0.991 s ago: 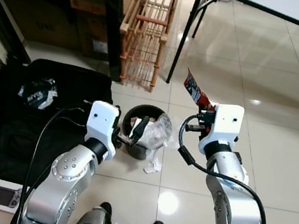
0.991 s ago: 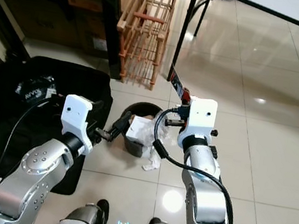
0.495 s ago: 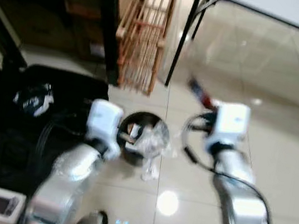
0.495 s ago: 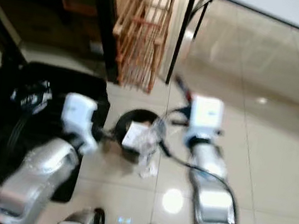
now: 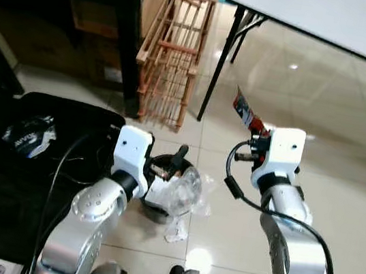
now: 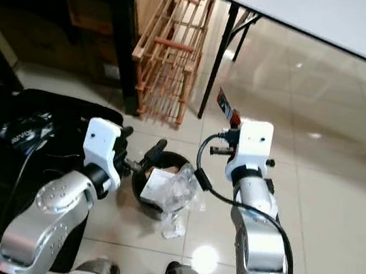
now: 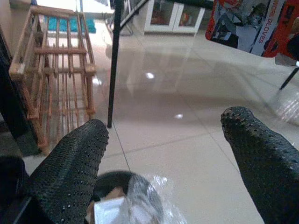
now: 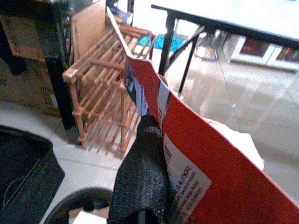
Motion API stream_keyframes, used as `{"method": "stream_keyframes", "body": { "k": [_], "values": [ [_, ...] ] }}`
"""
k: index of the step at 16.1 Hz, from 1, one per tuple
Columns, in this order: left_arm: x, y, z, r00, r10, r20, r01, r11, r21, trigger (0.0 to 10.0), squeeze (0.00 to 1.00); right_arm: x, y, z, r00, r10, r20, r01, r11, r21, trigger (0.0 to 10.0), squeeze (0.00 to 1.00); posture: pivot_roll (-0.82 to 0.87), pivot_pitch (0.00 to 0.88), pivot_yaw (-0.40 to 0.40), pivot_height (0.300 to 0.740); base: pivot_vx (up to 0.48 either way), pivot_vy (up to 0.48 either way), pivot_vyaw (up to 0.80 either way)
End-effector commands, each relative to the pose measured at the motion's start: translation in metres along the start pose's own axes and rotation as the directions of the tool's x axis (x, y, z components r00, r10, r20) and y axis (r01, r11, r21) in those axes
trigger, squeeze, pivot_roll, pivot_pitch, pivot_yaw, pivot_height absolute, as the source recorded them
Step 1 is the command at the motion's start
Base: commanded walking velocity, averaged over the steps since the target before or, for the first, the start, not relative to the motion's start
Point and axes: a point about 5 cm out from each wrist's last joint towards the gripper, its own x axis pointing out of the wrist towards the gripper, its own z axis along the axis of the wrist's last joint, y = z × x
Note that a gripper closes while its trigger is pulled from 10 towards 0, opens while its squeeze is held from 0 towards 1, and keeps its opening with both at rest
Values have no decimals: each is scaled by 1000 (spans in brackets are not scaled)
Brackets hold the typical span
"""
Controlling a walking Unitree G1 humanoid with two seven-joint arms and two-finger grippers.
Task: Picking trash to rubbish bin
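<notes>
A small black rubbish bin (image 5: 150,209) stands on the tiled floor between my arms, with white paper and crumpled clear plastic (image 5: 183,188) sticking out of it. My left gripper (image 5: 168,164) hovers open just over the bin, its fingers (image 7: 65,172) spread wide with nothing between them. My right gripper (image 5: 256,129) is raised to the right of the bin and shut on a red work-gloves card (image 5: 244,112), which stands up from its fingers (image 8: 142,172). A white scrap (image 5: 174,231) lies on the floor beside the bin.
A black bag (image 5: 18,181) lies on the floor at the left. A wooden rack (image 5: 171,52) and a dark cabinet (image 5: 72,3) stand behind the bin. A white table (image 5: 338,22) on black legs (image 5: 220,60) is at the back right. Open tiles stretch to the right.
The view has shifted and passed through blur, so the bin now sits lower in the picture. The left gripper stays over the bin, and the right still holds the red card.
</notes>
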Motion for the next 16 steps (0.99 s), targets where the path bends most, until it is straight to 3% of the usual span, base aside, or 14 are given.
{"method": "stream_keyframes", "body": {
  "k": [1,6,12,16],
  "values": [
    [-4,4,-6,999,24,-22,-24,1000,1,10000,0,-1,2,-3,1000,7,-10,-7,1000,8,10000,0,73,238,-66,740,0,0,0],
    [-6,2,-8,999,13,-31,-13,1000,2,10000,0,-1,4,-5,1000,13,-16,-13,1000,11,10000,0,76,242,-58,740,0,0,0],
    [-17,0,-20,996,-8,-90,8,1000,-4,10000,0,-6,7,-16,997,-30,-76,36,996,80,10000,0,76,300,-39,740,0,0,0],
    [-49,0,-41,983,-34,-183,31,999,-22,10000,0,-11,-7,-36,978,-115,-173,137,983,118,10000,0,103,384,-24,740,0,0,0]
  ]
}}
